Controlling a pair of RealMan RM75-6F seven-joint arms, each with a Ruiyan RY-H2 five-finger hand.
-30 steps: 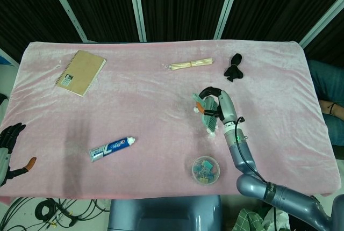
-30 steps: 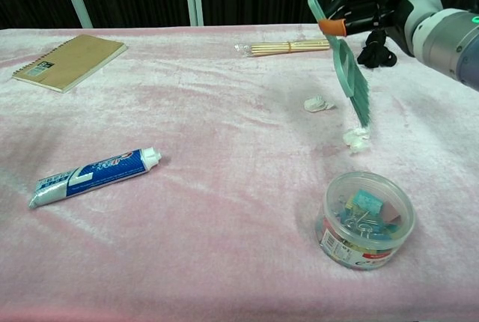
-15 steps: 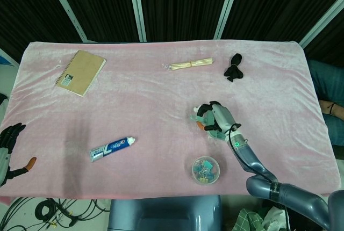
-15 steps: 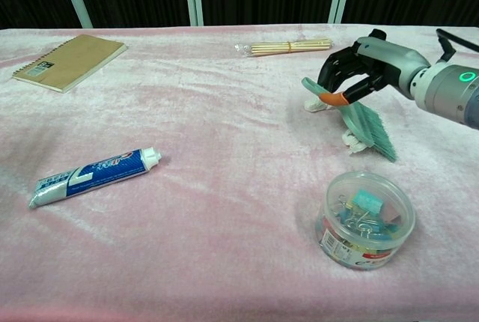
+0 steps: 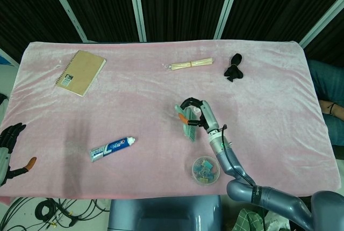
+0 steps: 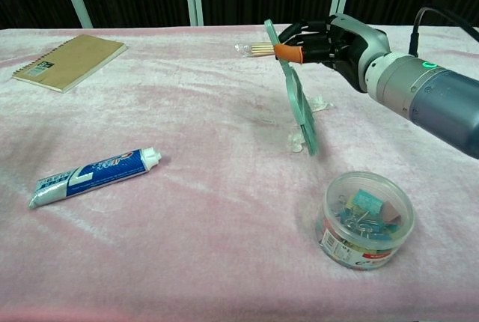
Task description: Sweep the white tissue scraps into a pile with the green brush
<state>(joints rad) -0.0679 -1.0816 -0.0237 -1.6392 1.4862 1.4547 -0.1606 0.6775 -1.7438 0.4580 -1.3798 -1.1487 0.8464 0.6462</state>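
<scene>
My right hand [image 6: 340, 40] grips the handle of the green brush [image 6: 298, 103] and holds it nearly upright, bristles down on the pink cloth. In the head view the same right hand [image 5: 196, 113] sits near the table's middle with the brush [image 5: 189, 129] below it. One white tissue scrap [image 6: 296, 141] lies against the left side of the bristles. A second scrap [image 6: 322, 103] lies just right of the brush, under the hand. My left hand [image 5: 9, 146] rests at the table's left edge, fingers apart and holding nothing.
A clear tub of clips [image 6: 367, 219] stands close to the brush on the near side. A toothpaste tube [image 6: 93, 177] lies front left and a notebook [image 6: 67, 61] back left. A bundle of sticks [image 5: 191, 64] and a black item [image 5: 234, 67] lie at the back.
My right hand has carried the brush to the left across the cloth and raised it from a low tilt to nearly upright. One tissue scrap has been pushed left with the bristles.
</scene>
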